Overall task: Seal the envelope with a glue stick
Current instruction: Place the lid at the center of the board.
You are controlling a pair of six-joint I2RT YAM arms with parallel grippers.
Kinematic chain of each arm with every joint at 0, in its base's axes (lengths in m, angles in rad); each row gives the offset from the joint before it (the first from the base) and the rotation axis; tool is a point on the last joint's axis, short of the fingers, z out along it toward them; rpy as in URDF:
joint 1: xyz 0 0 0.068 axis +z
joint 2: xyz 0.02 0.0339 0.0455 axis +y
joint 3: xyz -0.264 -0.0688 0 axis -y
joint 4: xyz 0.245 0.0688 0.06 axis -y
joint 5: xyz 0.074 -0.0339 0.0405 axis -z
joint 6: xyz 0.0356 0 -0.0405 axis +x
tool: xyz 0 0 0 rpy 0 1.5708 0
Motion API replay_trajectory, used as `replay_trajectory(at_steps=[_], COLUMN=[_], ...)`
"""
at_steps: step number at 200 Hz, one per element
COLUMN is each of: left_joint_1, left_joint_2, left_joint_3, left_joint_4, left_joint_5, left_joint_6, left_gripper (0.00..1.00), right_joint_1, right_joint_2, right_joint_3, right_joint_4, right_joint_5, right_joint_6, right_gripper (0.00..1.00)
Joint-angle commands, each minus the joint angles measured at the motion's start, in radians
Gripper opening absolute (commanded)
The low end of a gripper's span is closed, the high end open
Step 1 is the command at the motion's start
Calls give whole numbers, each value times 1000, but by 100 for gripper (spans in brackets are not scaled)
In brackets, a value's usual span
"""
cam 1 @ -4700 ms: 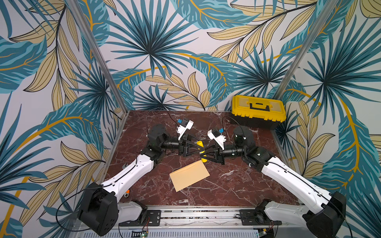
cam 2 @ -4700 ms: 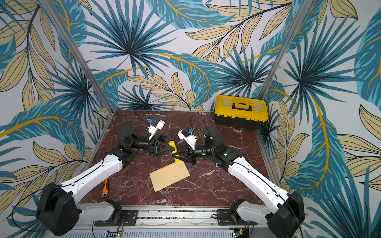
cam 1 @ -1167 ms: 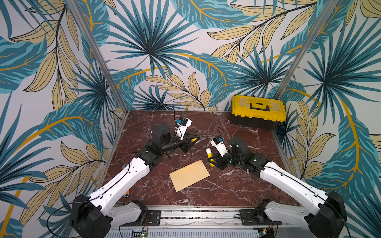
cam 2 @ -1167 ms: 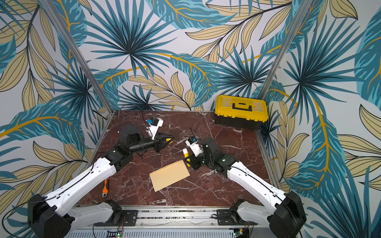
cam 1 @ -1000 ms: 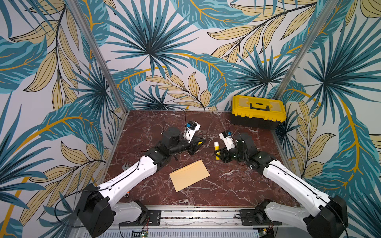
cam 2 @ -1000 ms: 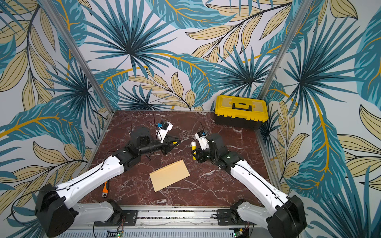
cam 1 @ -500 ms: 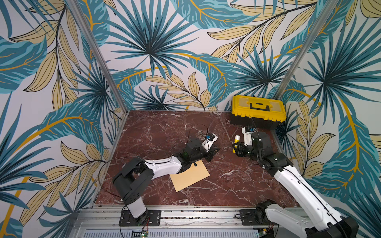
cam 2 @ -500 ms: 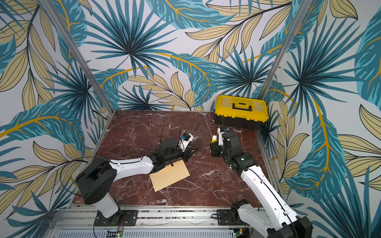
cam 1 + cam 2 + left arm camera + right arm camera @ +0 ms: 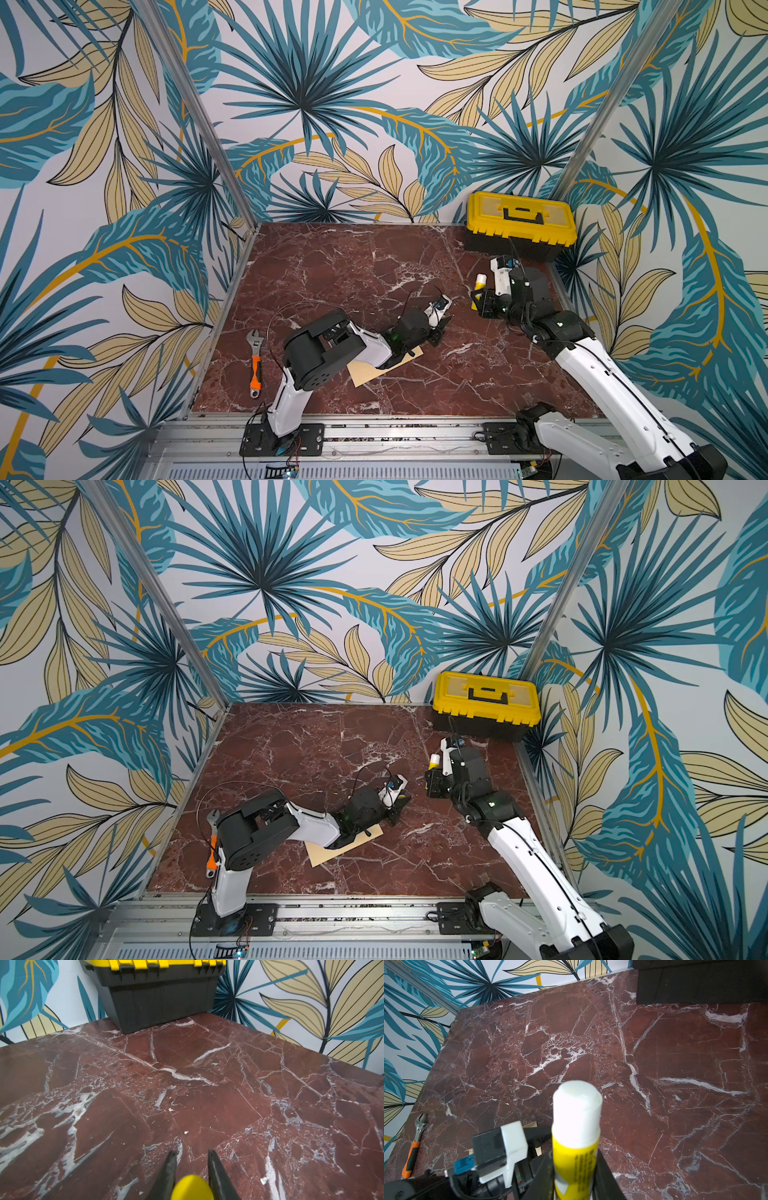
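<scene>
- Presently the glue stick (image 9: 576,1136) is uncapped: its white glue tip is bare and points upward, away from the table (image 9: 353,266).
- Right gripper (image 9: 574,1155): fingers pinch the yellow barrel of the glue stick from both sides. In both top views it is held aloft on the right side of the table, in front of the toolbox (image 9: 521,218) and well apart from the envelope (image 9: 328,856).
- Left gripper (image 9: 191,1155): fingers pinch a round yellow part, judged to be the cap (image 9: 192,1187) of the glue stick. It sits low over bare marble, just beyond the far corner of the envelope.
- Envelope: lies flat near the middle front of the table, with the left forearm stretched across it and hiding much of it. The face that shows is plain tan. No flap can be made out, so whether it lies flap-up cannot be told.
- Wrench (image 9: 255,361): lies on the left of the table, apart from the work.
- Done, by my judgement: stick picked up and cap off.
- Outstanding: the cap is not yet set down, no glue shows on the paper, and the flap is not yet glued or pressed shut. The task looks to be at an early stage.
- Risk noted: the envelope may need turning or opening before glue can reach the flap.
</scene>
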Motion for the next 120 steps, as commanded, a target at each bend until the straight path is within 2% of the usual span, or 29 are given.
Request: replay_trajectory(at_steps=[1,73,120], left_joint_1=[3,4,3], left_joint_2=[23,126,138], left_joint_3=[16,69,77], left_joint_4=[-1,13,1], left_joint_5=[-90,-60,-59], left_joint_6=[-4,-33,-46], left_gripper=[8,16,18], right_joint_1=[-4,-4,-4], right_joint_2=[-16,-22,-22], right_joint_3=[-1,-21,-43], right_joint_4=[-18,-11,1], right_joint_5=[-3,-16,-29], right_joint_6=[11,17,26], right_gripper=[0,0,0])
